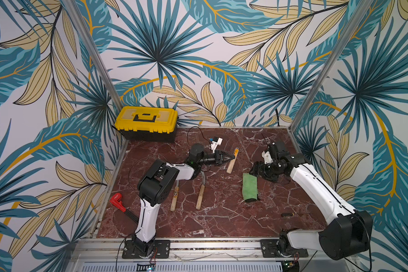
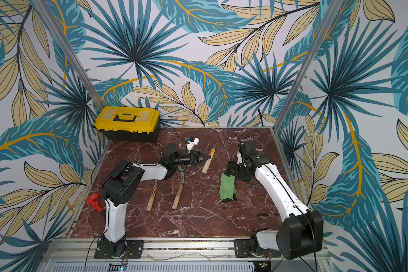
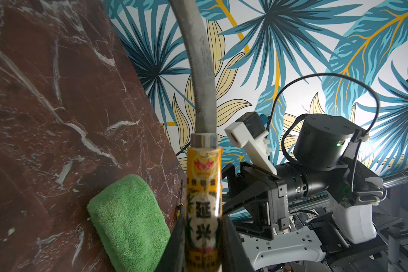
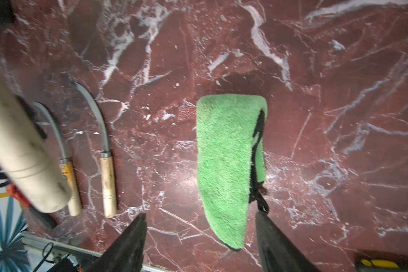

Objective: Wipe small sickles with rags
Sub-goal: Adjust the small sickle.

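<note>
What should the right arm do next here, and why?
Probably move the right gripper to the held sickle and close it on that. Its jaws stand open, the rag lies loose on the table, and the left gripper clamps a labelled sickle by its handle, ready to be passed over.

Blades of the labelled sickle (image 1: 174, 197) and the plain sickle (image 1: 199, 196) are partly covered by the left arm (image 1: 174, 169) in both top views. The held sickle (image 3: 203, 188) is cut off at both ends in the left wrist view and blurred in the right wrist one, with the red-handled tool (image 4: 15, 192) half hidden behind it. The small dark thing (image 1: 287, 214) is a screwdriver.
</note>
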You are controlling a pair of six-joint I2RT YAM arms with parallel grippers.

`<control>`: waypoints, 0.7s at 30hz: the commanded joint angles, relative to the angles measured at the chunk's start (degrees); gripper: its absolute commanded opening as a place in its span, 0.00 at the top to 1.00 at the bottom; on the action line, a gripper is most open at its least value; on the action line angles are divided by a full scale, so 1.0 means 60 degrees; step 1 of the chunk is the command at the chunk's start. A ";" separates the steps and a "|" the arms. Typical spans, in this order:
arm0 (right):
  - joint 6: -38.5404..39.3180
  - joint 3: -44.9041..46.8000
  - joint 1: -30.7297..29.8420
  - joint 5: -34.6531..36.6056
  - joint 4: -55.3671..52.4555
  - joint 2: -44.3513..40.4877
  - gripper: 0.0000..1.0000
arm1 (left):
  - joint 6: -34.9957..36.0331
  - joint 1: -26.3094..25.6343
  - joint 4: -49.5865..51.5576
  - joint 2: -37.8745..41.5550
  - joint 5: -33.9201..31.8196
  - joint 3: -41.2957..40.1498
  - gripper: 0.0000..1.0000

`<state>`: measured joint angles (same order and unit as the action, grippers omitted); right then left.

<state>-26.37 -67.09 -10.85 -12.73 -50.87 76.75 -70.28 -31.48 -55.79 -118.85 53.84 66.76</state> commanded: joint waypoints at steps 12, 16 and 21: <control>-0.2108 -0.1175 -0.0474 -0.0923 0.3204 0.1074 0.30 | 0.0171 -0.0172 -0.0296 0.0353 0.0079 -0.0016 1.00; -0.2226 -0.1651 -0.0655 -0.1024 0.3493 0.1822 0.32 | 0.0163 -0.0211 -0.0272 0.0327 0.0063 0.0004 1.00; -0.2323 -0.2155 -0.0820 -0.1020 0.3520 0.2611 0.42 | 0.0169 -0.0216 -0.0269 0.0340 0.0027 0.0020 1.00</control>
<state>-39.13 -78.61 -15.16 -18.35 -30.85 90.87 -70.30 -32.58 -55.79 -118.85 53.82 66.76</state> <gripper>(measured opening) 0.594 0.216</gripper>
